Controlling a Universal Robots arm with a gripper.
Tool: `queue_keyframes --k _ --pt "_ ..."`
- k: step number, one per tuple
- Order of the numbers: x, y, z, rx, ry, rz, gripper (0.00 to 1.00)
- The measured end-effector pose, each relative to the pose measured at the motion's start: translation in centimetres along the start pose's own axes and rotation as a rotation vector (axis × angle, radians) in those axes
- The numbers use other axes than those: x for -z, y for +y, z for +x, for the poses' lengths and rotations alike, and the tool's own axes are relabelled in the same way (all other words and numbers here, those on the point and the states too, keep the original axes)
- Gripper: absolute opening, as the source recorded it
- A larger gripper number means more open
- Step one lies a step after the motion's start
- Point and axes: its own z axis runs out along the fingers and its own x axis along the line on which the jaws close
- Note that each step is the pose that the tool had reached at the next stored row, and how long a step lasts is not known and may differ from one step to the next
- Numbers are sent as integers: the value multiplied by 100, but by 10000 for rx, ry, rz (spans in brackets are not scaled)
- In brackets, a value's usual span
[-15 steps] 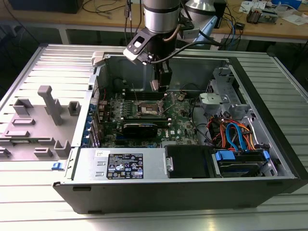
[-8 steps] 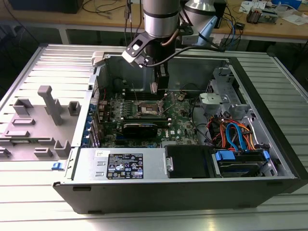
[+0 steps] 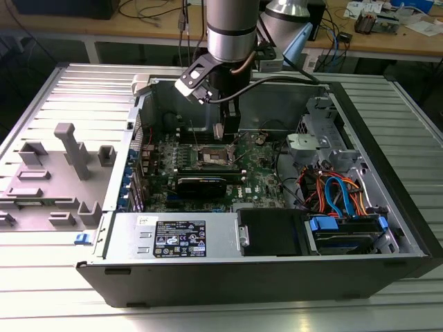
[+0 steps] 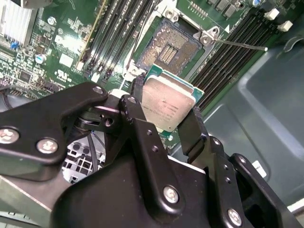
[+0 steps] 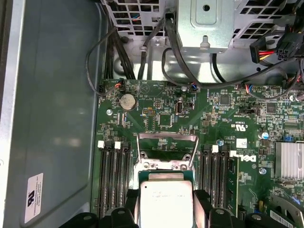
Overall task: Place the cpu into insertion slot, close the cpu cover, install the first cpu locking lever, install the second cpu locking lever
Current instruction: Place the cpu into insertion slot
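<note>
Second wrist view, nearest first: the gripper [image 4: 166, 107] is clamped on the cpu [image 4: 167, 102]. Its two black fingers [image 4: 142, 123] press on opposite edges of the chip. The silver top faces the camera and the green rim shows along the free edges.

Just past the cpu lies the socket [image 4: 173, 47], bare, with its pin field uncovered. The chip hangs above it and is not seated. A thin lever [image 4: 237, 45] sticks out sideways from the socket's corner over the neighbouring memory slots [image 4: 223, 57]. More slots run close along the socket's other side, so there is little free room on either flank.

In the first wrist view the cpu [image 5: 166, 202] sits between the fingers [image 5: 130, 209]. Directly beyond it the cover [image 5: 166, 136] stands tipped up off the socket, its open middle showing the board [image 5: 156, 114] behind. Memory slots [image 5: 114, 175] lie on both sides of it. Farther on, cables [image 5: 142, 52] drop from a metal drive cage [image 5: 204, 23], and a plain grey case wall [image 5: 57, 118] borders the board.

In the exterior view the gripper [image 3: 220, 131] hangs inside the open case [image 3: 387, 207], above the socket [image 3: 213, 158] and apart from the board [image 3: 263, 180]. There is open room above it.
</note>
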Motion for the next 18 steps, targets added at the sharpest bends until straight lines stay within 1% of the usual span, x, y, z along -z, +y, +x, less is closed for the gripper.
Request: queue_keyframes --k 11,18 --pt "-26 -1 -1 0 0 0 54" --pt "-30 -1 -1 0 1 -1 54"
